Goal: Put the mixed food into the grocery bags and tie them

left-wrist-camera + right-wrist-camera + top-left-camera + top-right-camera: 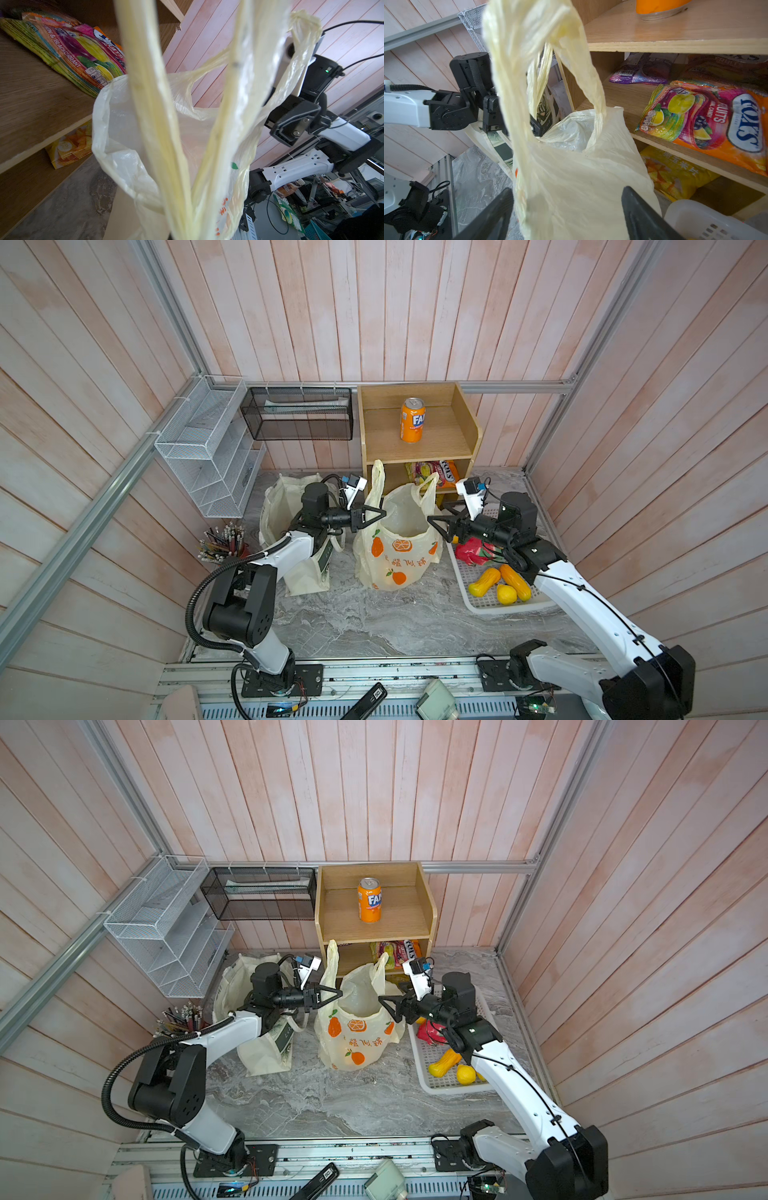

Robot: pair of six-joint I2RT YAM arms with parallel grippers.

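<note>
Jaws of the right gripper [568,190] are spread wide with nothing held, moving just beside the plastic carrier bag [581,166], which is stood on the marble top [477,178]. Film looks thin, light, floppy and slippery, so a bunched handle is best grabbed. Beyond, its far handle [538,83] is pinched tight by the left gripper [536,129], cloth tote [546,108] behind.

white links [293,547], black joints [237,614], corrugated cable [189,610]
</note>
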